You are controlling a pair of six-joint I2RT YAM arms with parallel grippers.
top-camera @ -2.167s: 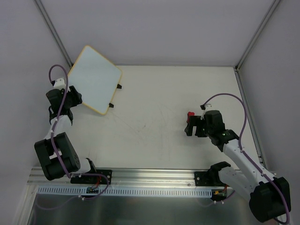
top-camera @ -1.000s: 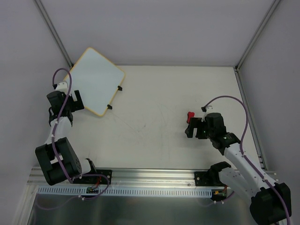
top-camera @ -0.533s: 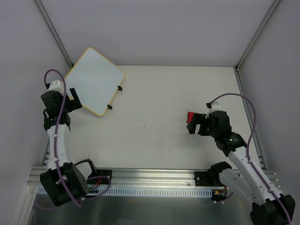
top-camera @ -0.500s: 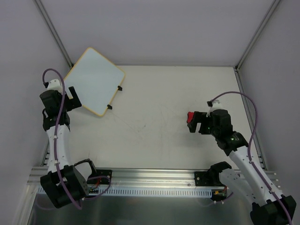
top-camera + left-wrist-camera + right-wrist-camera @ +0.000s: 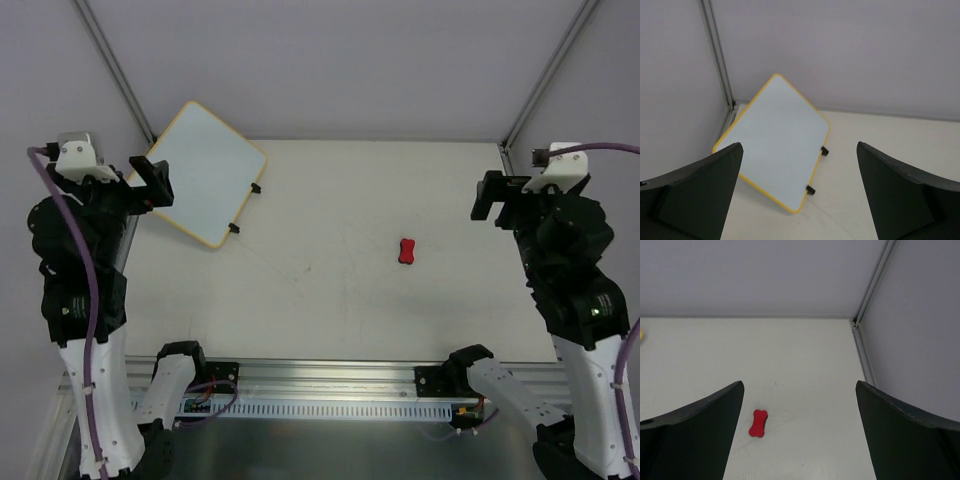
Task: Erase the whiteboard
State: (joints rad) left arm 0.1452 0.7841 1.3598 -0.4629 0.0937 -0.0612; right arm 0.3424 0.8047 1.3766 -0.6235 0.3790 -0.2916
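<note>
The whiteboard (image 5: 200, 185) lies at the back left corner, yellow-framed, its white face showing no writing, two black feet on its right edge. From the left wrist it shows ahead and below as the whiteboard (image 5: 777, 145). My left gripper (image 5: 135, 190) hangs high above its left edge, open and empty (image 5: 799, 145). A small red eraser (image 5: 406, 251) lies alone on the table right of centre, also seen as the eraser (image 5: 758, 423) from the right wrist. My right gripper (image 5: 520, 195) is raised at the right, well away from it, open and empty (image 5: 800, 384).
Grey walls close the table on three sides, with metal corner posts at the back left (image 5: 115, 70) and back right (image 5: 545, 80). A slotted metal rail (image 5: 300, 405) runs along the near edge by the arm bases.
Both arms have risen and drawn back from the table. The right gripper has left the red eraser lying on the table. The left gripper has lifted away from the whiteboard's edge.
</note>
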